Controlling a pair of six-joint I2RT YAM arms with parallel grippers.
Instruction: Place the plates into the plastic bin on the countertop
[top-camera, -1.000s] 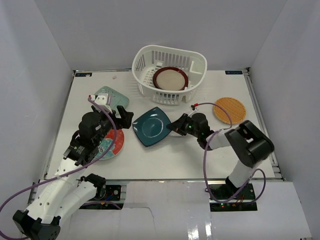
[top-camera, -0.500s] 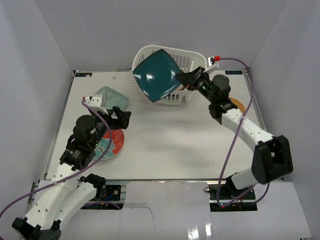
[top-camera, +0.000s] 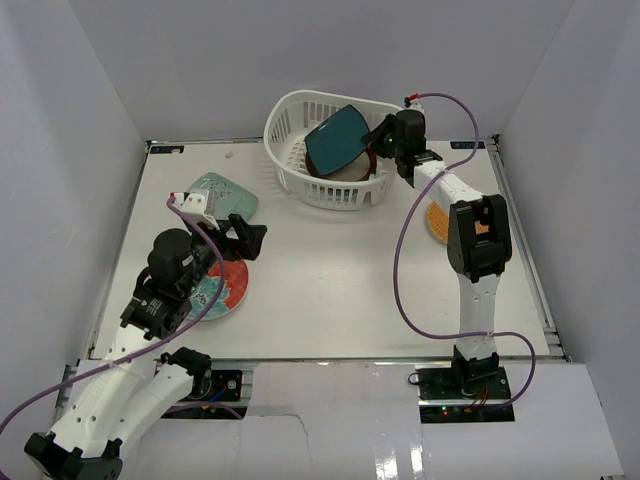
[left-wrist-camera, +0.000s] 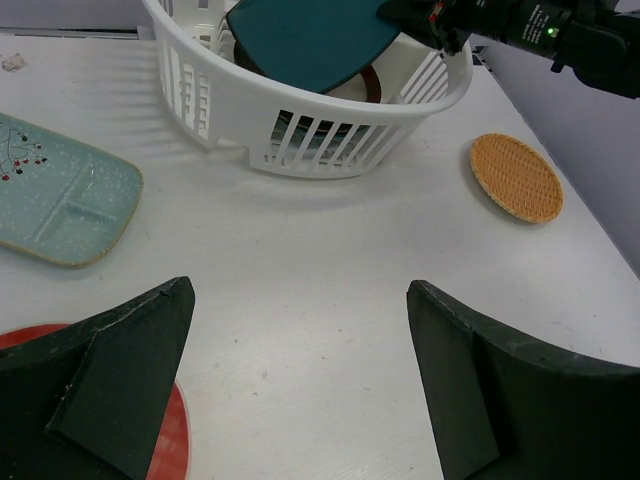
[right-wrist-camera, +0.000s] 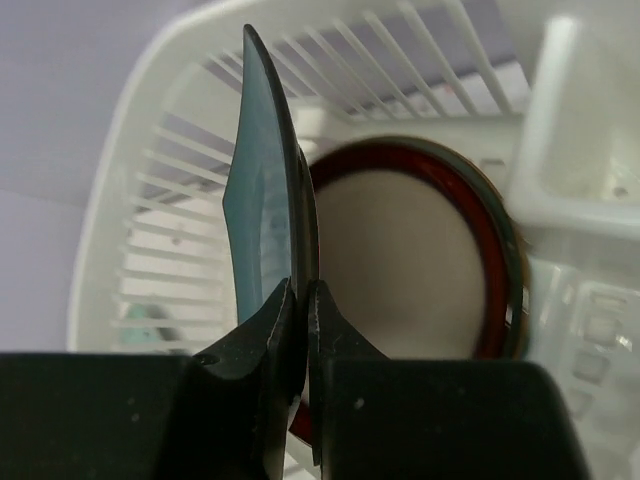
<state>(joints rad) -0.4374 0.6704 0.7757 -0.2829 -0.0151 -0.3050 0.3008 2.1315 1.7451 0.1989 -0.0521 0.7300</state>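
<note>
Right wrist: my right end effector (right-wrist-camera: 300, 300) pinched a dark teal square plate (right-wrist-camera: 265, 200) in the white slotted plastic bin (right-wrist-camera: 150, 180); left end effector (left-wrist-camera: 300, 350) spread.

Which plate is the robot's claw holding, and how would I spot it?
Look at the white bin at the back of the countertop. The right claw pinches a dark teal square plate tilted over it. The brown-rimmed plate lying beneath is round.

The bin (top-camera: 330, 190) is smooth white plastic, the teal plate (top-camera: 338, 138) glossy, the orange plate (left-wrist-camera: 515, 177) woven-textured.
</note>
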